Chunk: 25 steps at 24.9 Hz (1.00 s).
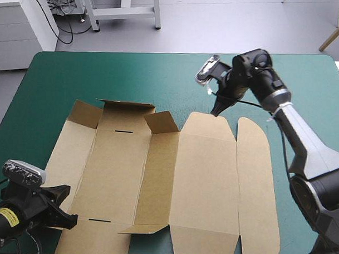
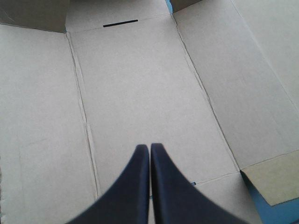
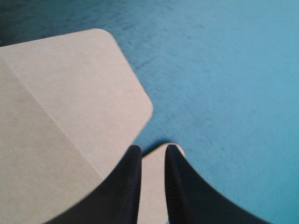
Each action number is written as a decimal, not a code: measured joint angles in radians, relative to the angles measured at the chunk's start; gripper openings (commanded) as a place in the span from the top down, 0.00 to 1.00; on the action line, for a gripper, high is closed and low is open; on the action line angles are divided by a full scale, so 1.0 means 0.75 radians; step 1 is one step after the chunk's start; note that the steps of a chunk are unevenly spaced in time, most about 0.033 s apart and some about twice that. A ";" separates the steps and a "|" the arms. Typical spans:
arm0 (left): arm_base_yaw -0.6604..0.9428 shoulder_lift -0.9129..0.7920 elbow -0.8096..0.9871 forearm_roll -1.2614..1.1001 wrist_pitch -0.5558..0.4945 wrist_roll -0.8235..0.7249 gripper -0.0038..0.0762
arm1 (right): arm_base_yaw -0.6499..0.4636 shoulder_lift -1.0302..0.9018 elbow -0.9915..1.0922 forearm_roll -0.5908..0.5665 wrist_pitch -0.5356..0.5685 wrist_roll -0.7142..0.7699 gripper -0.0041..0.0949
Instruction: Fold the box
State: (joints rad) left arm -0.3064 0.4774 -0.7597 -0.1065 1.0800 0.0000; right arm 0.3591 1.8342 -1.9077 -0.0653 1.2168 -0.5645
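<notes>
The brown box (image 1: 173, 177) lies as a cut sheet on the teal-green cover, mostly flat, with a few small flaps raised at its far left (image 1: 125, 109). My left gripper (image 1: 69, 215) is at the sheet's near left edge. In its wrist view the black fingers (image 2: 140, 186) meet in one arch, shut, over the wide flat panel (image 2: 140, 88). My right gripper (image 1: 217, 110) is at the far edge of the rounded lid flap (image 1: 208, 125). Its fingers (image 3: 128, 186) are all but shut, with nothing between them, beside the lid flap (image 3: 60, 102).
Bare teal-green cover (image 1: 160, 76) stretches beyond the sheet to the table's far edge and along the right side (image 1: 309, 109). A long rounded side flap (image 1: 257, 180) lies flat at the sheet's right.
</notes>
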 measured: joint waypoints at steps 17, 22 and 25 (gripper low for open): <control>0.000 0.000 0.000 0.000 0.015 0.000 0.96 | -0.564 -0.883 0.832 0.125 0.020 0.357 0.88; 0.000 0.000 0.000 0.000 0.048 0.000 0.96 | -0.582 -1.289 1.292 0.245 -0.059 0.470 0.97; 0.000 0.000 0.000 0.001 0.049 0.000 0.96 | -0.582 -1.450 1.471 0.296 -0.107 0.479 0.97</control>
State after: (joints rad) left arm -0.3064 0.4774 -0.7597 -0.1056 1.1171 0.0000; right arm -0.0775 0.7465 -0.8046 0.1568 1.1368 -0.2053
